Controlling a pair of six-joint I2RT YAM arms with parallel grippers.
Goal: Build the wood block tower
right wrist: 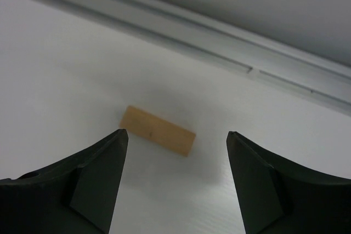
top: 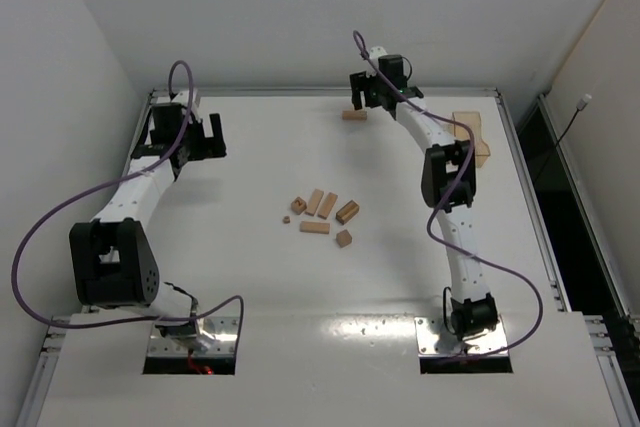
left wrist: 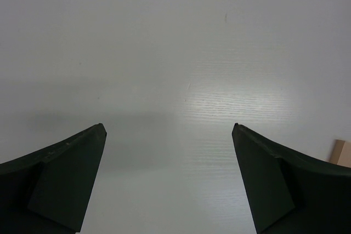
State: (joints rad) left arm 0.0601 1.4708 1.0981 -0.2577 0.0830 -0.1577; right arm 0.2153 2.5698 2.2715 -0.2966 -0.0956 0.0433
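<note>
Several light-tan wood blocks (top: 320, 213) lie loose and flat in the middle of the table; no stacked tower shows. One more short bar (top: 354, 115) lies alone near the far rail. My right gripper (top: 364, 97) hovers over it, open and empty. In the right wrist view the bar (right wrist: 158, 131) lies on the table just beyond and between the open fingertips, nearer the left one, and the gripper (right wrist: 176, 135) does not touch it. My left gripper (top: 186, 139) is open and empty at the far left, over bare table (left wrist: 169, 130).
An amber tray (top: 473, 137) sits at the right edge, beside the right arm's elbow. The table's raised rail (right wrist: 230, 53) runs just behind the lone bar. A tan corner (left wrist: 343, 153) shows at the right edge of the left wrist view.
</note>
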